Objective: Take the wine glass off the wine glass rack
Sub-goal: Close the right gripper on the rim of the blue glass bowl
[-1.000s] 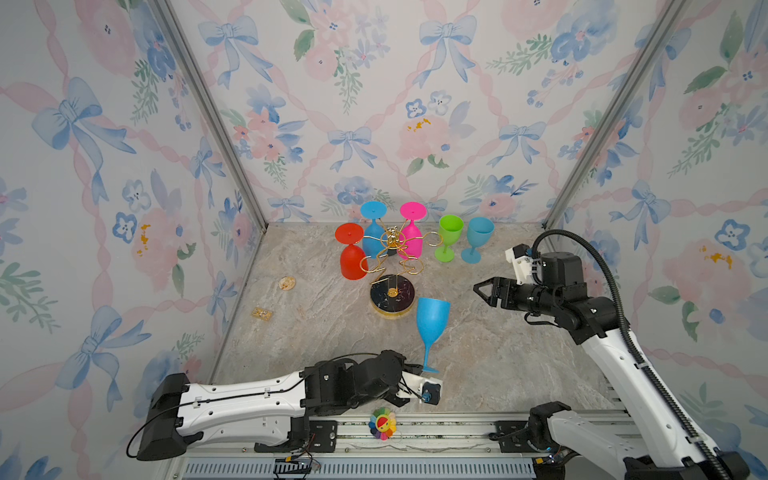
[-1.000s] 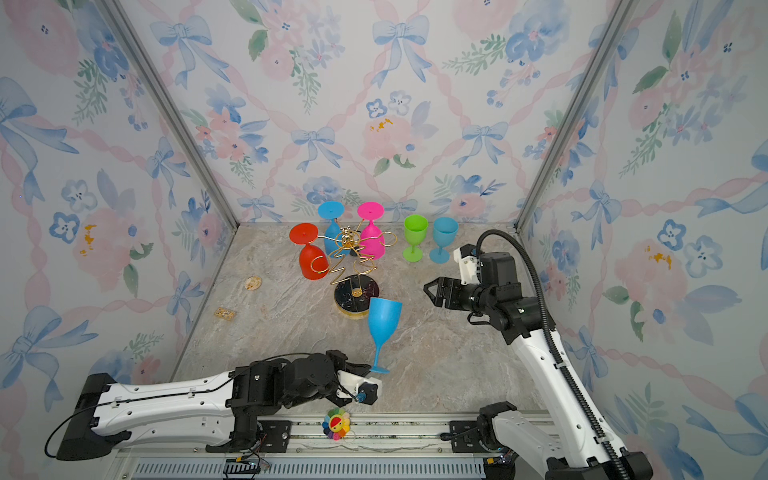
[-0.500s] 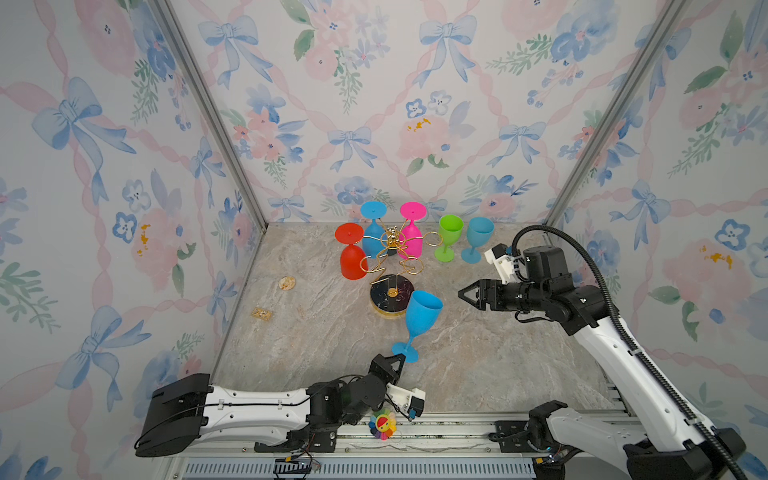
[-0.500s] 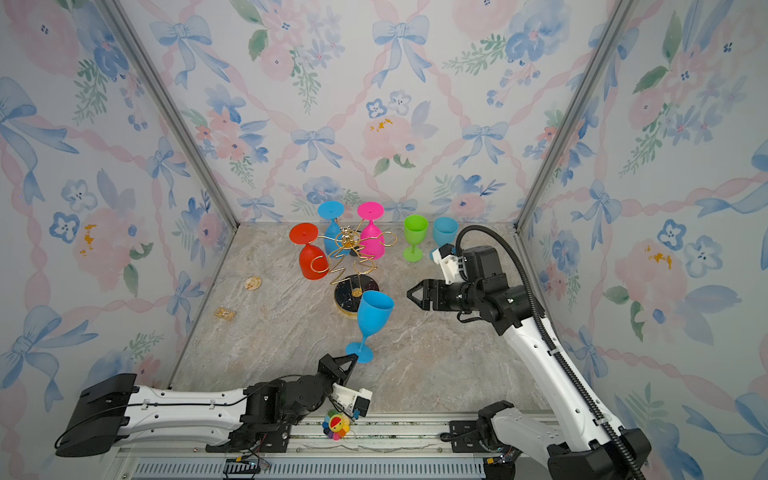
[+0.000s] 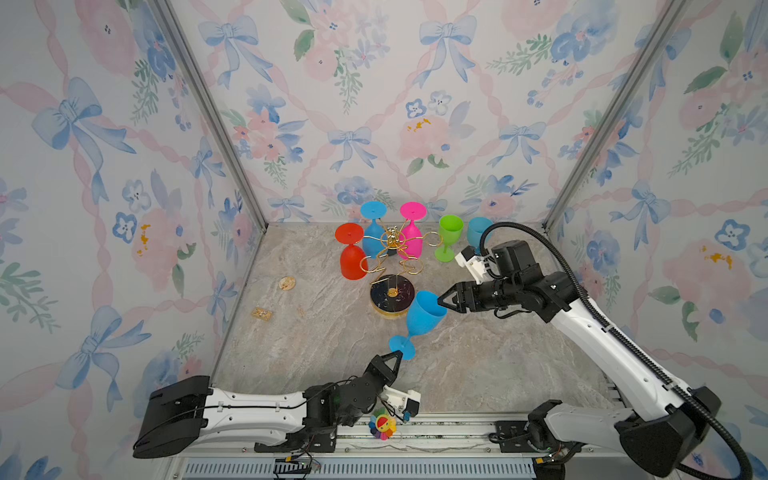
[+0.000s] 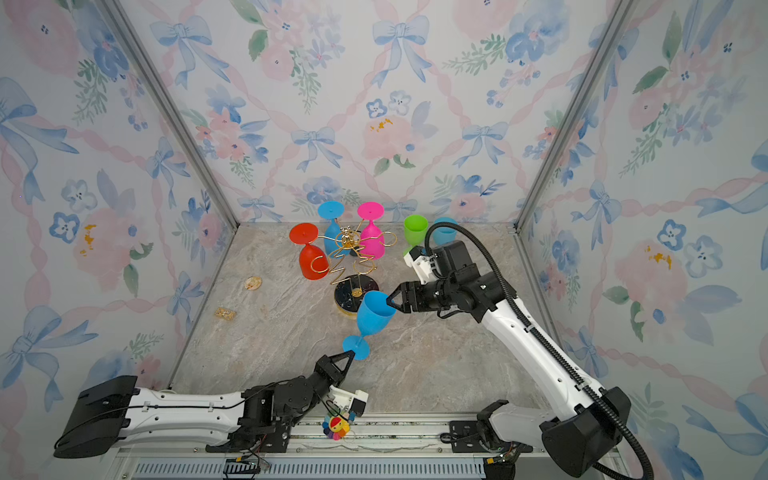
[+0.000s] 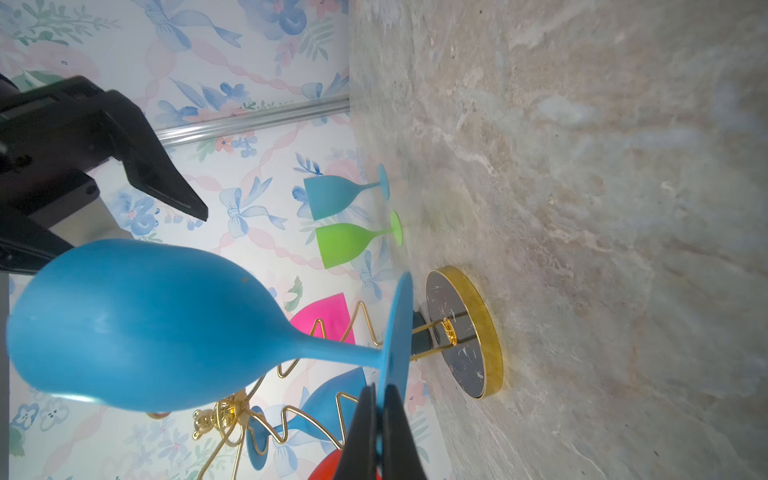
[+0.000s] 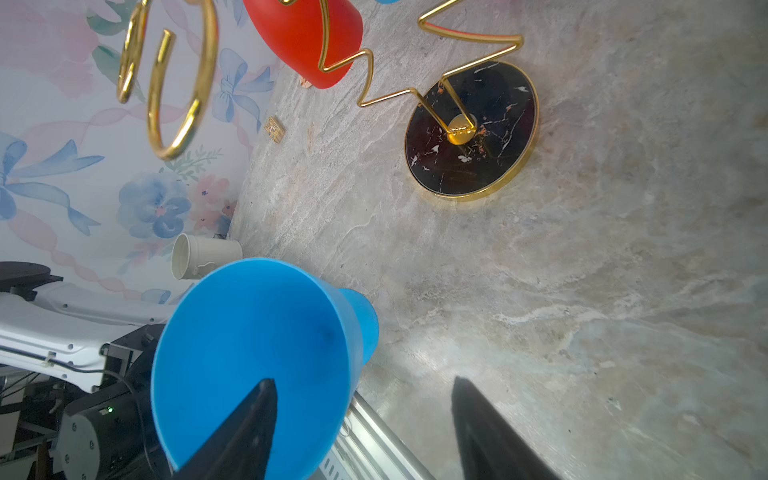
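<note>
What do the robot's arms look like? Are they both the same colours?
Yes, they match. The left arm and right arm have smooth white shells with chunky black joints. The left gripper and right gripper are black, pointy and triangle-shaped, each with a white camera block behind it. A ribbed black cable loops along the right arm; a thin black wire runs along the left.

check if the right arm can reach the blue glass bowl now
probably yes: right arm jaws, open, straddle the blue wine glass rim, one looks inside the bowl, nothing between; left arm pinches only the foot
</note>
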You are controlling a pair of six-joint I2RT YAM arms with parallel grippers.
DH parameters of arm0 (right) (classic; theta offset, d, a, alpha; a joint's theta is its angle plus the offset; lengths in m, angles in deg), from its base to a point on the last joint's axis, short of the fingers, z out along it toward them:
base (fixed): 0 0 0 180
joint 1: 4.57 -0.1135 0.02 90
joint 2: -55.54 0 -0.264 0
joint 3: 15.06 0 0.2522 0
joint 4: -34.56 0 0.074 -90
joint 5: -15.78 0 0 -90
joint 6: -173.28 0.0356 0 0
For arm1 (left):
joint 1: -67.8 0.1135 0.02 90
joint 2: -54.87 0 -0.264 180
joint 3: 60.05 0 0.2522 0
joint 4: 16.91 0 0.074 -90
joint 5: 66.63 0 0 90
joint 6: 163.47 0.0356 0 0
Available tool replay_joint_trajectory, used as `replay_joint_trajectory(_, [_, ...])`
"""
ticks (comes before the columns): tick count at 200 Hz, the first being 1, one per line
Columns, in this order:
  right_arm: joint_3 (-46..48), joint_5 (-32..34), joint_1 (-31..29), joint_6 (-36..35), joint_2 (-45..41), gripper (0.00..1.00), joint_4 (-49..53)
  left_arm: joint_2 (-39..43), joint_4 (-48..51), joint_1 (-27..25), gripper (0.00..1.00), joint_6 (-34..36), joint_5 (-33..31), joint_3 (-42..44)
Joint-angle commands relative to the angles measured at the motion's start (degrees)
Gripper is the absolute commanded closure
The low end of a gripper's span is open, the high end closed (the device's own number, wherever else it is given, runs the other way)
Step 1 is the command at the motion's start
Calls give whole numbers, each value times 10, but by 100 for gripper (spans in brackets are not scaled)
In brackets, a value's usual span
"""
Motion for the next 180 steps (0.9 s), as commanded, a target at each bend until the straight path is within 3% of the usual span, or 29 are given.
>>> replay_joint_trajectory(1, [-26,-7,-9,-10,5,34,16,5,-23,-4,100,26,-13,4])
replay_joint_trajectory(156, [-27,-33,-28,-23,32,67,23,6,-35,-3,100,58,-26,8])
replay_joint_trajectory(180, [-22,-34,-28,-22,29,77,21,6,-37,-4,100,59,-26,9])
